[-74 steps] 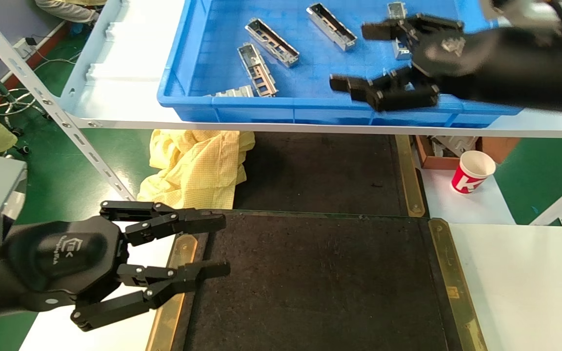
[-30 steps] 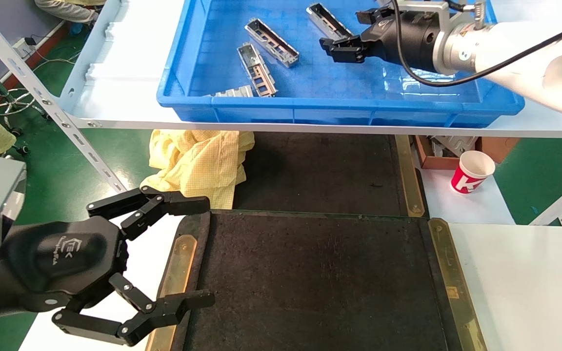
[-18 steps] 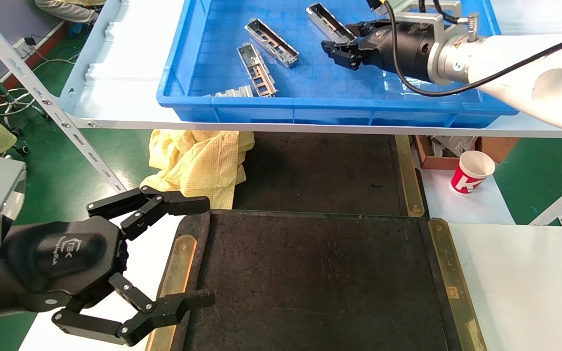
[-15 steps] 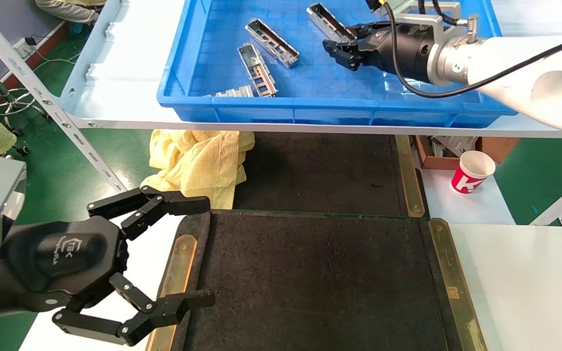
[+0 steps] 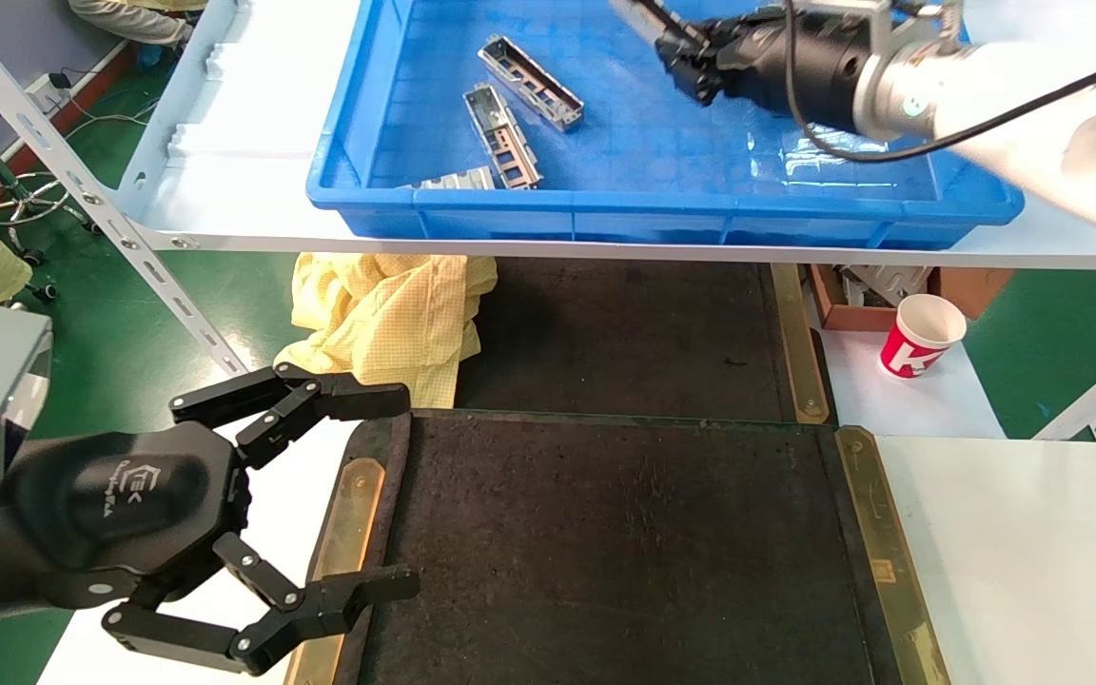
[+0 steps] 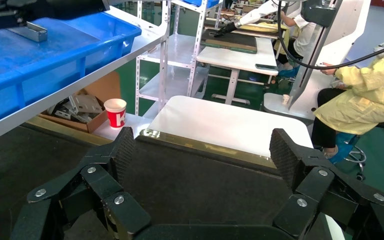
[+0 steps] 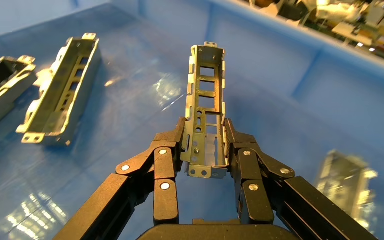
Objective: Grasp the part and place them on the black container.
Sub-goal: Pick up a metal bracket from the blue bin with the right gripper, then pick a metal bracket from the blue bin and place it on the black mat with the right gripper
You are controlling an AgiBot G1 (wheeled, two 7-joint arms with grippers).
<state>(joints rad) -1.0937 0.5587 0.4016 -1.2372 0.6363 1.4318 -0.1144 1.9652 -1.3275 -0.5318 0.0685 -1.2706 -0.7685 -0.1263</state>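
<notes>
Since half a second ago, the right gripper (image 5: 686, 43) has been raised and drawn toward the far edge of the blue bin (image 5: 605, 205), with the part (image 5: 638, 14) lifted off the bin floor in its grasp.

In the head view, that part is seen only at the top edge, so little more than its near end can probably be made out beside the black fingers. Three more metal channel pieces (image 5: 505, 133) are left on the bin floor, and a fourth (image 5: 458, 178) is leaned at the near wall. The black container (image 5: 605, 552) is laid below the shelf, well apart from the bin. The left gripper (image 5: 386, 495) is held at the container's left brass strip (image 5: 343, 518), its fingers spread wide and nothing between them. A red paper cup (image 5: 922, 335) is stood to the right.

In the left wrist view, the spread fingers (image 6: 125, 150) are shown over the black container (image 6: 190, 180), with nothing held.

In the right wrist view, the part (image 7: 206, 107) is clamped near one end between the closed pads (image 7: 177, 145), the rest projecting out over the blue floor (image 7: 145, 100).
</notes>
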